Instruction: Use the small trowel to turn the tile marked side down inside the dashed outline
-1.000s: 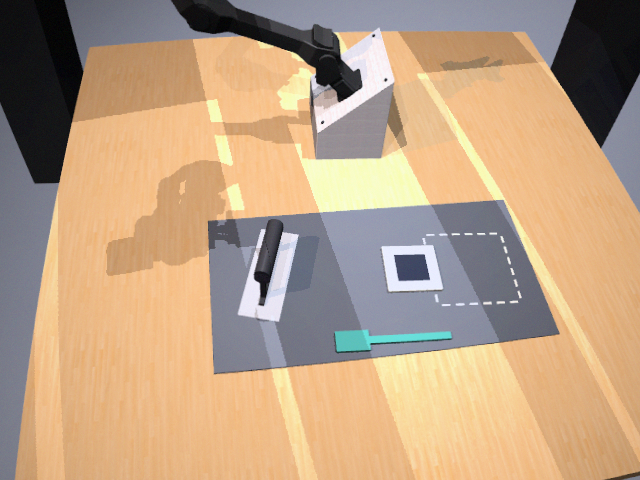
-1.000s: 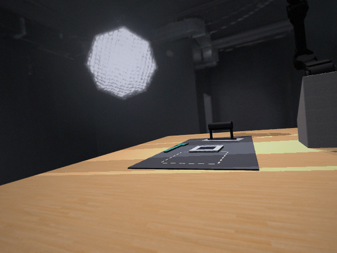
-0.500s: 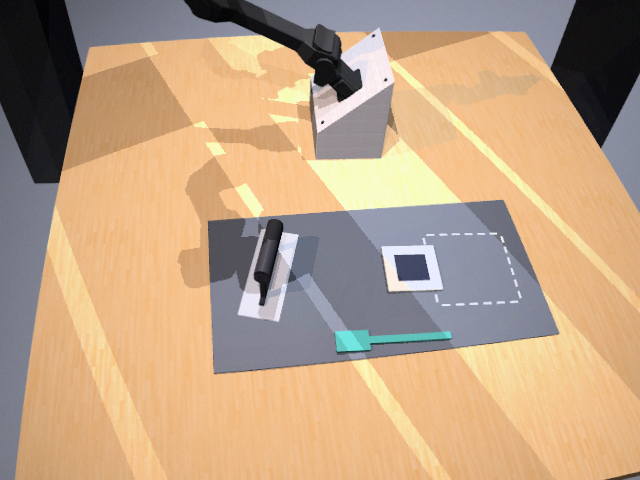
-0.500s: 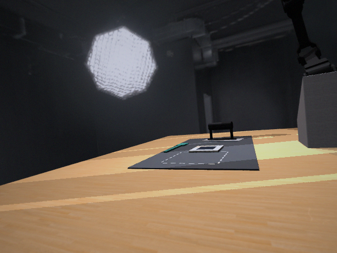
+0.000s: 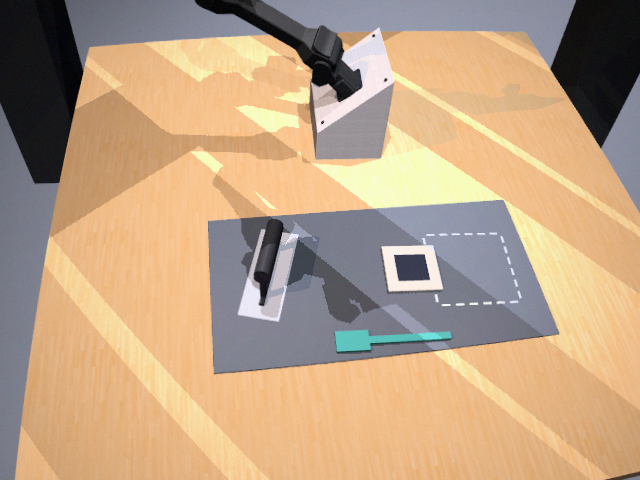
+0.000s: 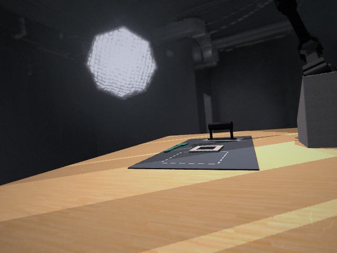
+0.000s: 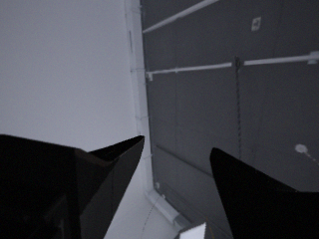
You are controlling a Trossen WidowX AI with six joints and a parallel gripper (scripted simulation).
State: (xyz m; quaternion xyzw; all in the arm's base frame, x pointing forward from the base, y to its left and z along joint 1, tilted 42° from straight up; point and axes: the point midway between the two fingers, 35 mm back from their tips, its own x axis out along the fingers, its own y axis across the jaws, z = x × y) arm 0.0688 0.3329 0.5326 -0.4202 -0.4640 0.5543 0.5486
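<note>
The trowel, with a black bar handle [image 5: 269, 250] [image 6: 220, 126] above a flat pale blade [image 5: 250, 304], rests blade down on the left part of the grey mat [image 5: 351, 227] [image 6: 239, 157] in the top view. The cream tile [image 5: 412, 267] [image 6: 194, 150] lies flat with its dark square mark facing up. It overlaps the left side of the dashed outline [image 5: 500, 235] [image 6: 211, 164], mostly outside it. My gripper [image 7: 176, 146] is open and empty in the wrist view, raised far from trowel and tile. The top and exterior views leave it out of frame.
A teal flat spatula-like tool [image 5: 352, 341] [image 6: 175, 147] lies along the mat's near edge in the top view. The arm's pale box base [image 5: 351, 129] [image 6: 319, 114] stands behind the mat. Dark pillars [image 5: 36, 93] [image 5: 594, 67] stand beyond the table's sides.
</note>
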